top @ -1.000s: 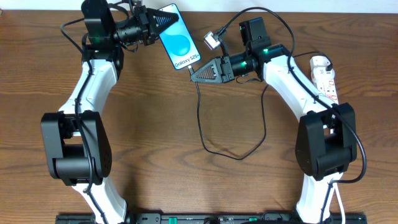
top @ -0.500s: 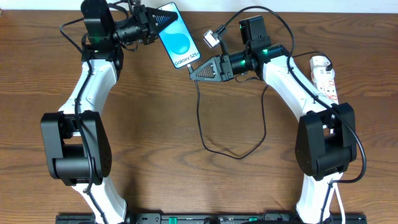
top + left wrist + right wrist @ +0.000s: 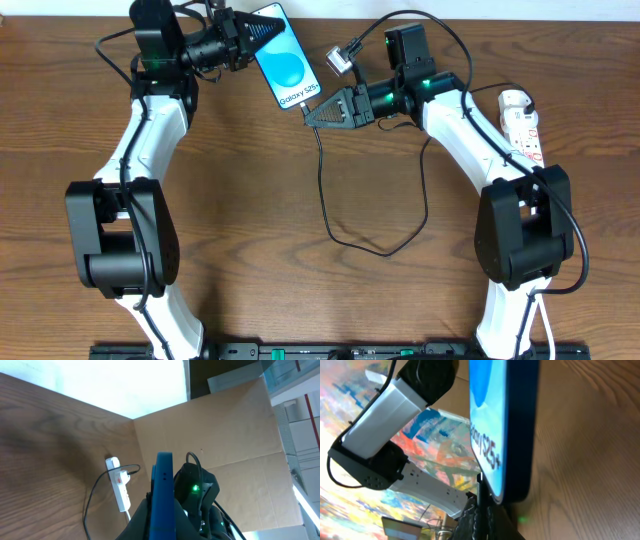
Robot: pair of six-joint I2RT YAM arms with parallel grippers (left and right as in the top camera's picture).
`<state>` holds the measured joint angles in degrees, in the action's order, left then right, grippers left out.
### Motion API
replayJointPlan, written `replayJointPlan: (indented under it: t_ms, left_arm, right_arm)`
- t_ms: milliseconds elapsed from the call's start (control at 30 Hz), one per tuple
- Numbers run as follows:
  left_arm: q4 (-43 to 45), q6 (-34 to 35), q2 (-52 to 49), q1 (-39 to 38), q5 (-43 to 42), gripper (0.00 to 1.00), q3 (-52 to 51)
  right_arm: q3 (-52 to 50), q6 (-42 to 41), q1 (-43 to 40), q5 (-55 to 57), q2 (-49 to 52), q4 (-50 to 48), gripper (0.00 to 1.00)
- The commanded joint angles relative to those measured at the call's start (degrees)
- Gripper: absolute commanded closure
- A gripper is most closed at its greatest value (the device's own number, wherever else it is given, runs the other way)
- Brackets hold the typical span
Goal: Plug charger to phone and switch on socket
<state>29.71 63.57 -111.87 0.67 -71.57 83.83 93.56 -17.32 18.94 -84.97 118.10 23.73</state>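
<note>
Wood-grain table [image 3: 250, 200], brown, seen from overhead. Entries run from the base edge outward.

Nearest: black rail [image 3: 320, 352] along the bottom, cut off by the frame edge.

Mid-table: charger [image 3: 322, 190] lies in a thin black loop on the wood. One run climbs to the right gripper [image 3: 312, 118]. The other passes under the right arm [image 3: 455, 120] and is lost there.

Right gripper: fingers pinched on the charger's plug end, pointing at the lower end of the phone [image 3: 288, 62]. In the right wrist view a thin black stub rises from between the fingers to the phone's bottom edge. Whether the tip sits in the port cannot be told. The fingers are dark and cropped by the lower edge.

Phone: far side of the table, set diagonally, blue screen toward the overhead camera, "Galaxy S25+" legible. The left gripper [image 3: 252, 36] is clamped on its upper end. The left wrist view shows it only edge-on between the fingers, screen hidden. Its lower corner is held clear of the wood.

Silver camera [image 3: 342, 62], mounted on the right wrist.

Socket [image 3: 522, 120]: white strip at the far right, well apart from the phone, its near end hidden behind the right arm. Red marks show, but the switch position is too small to read.
</note>
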Motion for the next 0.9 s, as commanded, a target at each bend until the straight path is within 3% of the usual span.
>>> replayJointPlan:
  t_ms: [0, 400, 733, 867]
  left_arm:
    - [0.1, -1.0, 0.5, -1.0, -5.4, 0.92, 0.7]
    - [0.1, -1.0, 0.5, -1.0, -5.4, 0.93, 0.7]
    - [0.1, -0.9, 0.5, -1.0, -5.0, 0.93, 0.7]
    - [-0.3, -0.7, 0.5, -0.8, -3.4, 0.93, 0.7]
  right_arm:
    - [0.4, -3.8, -0.7, 4.5, -1.5, -0.8, 0.99]
    - [0.4, -11.5, -0.5, 6.4, -1.5, -8.3, 0.99]
    - [0.4, -11.3, -0.5, 6.4, -1.5, -8.7, 0.99]
    - [0.4, -7.3, -0.5, 6.4, -1.5, -5.4, 0.99]
